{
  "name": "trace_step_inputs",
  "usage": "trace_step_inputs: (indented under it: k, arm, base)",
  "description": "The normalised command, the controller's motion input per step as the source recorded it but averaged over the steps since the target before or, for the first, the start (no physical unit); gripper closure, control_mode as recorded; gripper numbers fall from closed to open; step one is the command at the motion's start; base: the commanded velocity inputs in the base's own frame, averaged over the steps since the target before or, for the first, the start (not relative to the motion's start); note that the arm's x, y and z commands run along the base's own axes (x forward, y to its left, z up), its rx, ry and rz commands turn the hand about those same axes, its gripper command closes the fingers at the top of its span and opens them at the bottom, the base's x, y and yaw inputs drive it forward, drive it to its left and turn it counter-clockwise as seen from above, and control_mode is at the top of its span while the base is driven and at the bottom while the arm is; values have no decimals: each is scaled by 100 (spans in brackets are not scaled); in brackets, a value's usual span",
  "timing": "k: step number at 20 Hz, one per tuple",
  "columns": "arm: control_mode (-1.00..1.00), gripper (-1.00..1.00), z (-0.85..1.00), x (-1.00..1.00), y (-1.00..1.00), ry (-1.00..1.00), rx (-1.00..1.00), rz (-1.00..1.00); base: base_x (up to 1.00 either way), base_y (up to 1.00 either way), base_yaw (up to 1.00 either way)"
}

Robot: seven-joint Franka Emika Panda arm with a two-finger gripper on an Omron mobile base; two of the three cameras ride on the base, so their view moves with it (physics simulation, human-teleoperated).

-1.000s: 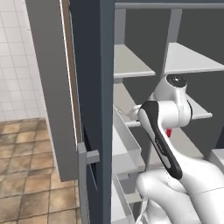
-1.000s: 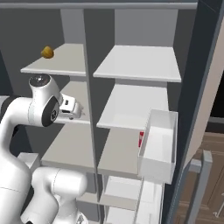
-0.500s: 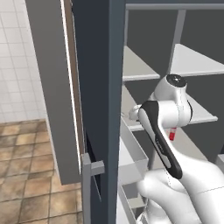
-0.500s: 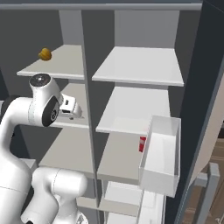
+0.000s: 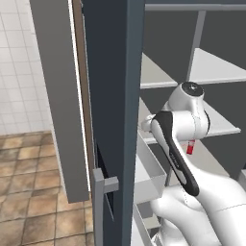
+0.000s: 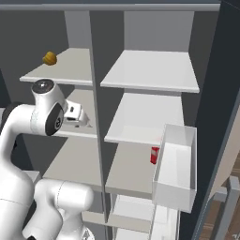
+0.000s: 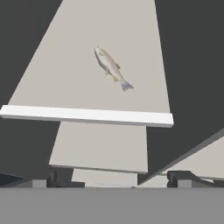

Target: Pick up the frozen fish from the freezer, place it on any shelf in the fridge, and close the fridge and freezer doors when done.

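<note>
In the hand view the frozen fish lies slantwise on a pale grey shelf of the freezer, silvery with yellowish fins, ahead of the shelf's white front edge. My gripper is open, its two dark fingertips wide apart, short of that edge and not touching the fish. From the right base view my hand reaches into the left compartment at the middle shelf. The freezer door stands open close at the left. The fridge door stands open at the right.
A small red bottle stands on a fridge shelf, next to a grey door bin. A yellow-brown item sits on the top freezer shelf. A door bin and handle flank the arm.
Both base views have shifted as a whole, so the camera moved; the freezer door now looms larger in the left view. The arm's pose and the open gripper look unchanged.
</note>
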Motion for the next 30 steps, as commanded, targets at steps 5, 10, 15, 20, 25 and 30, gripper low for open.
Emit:
trace_step_inputs:
  k: [5, 10, 15, 20, 25, 30]
  arm:
    - [-100, -100, -39, 28, 0, -19, -1, 0]
    - [-100, -100, -29, 37, 2, -13, 0, 0]
    - [-100, -100, -13, 56, 10, 0, 0, 0]
    - [-100, -100, 0, 53, 12, 0, 0, 0]
    - [-100, -100, -1, 39, 2, 2, 0, 0]
    - [-100, -100, -12, 37, 0, 5, 0, 0]
  base:
    - [0, 0, 0]
    - [0, 0, 0]
    - [0, 0, 0]
    - [0, 0, 0]
    - [0, 0, 0]
    - [0, 0, 0]
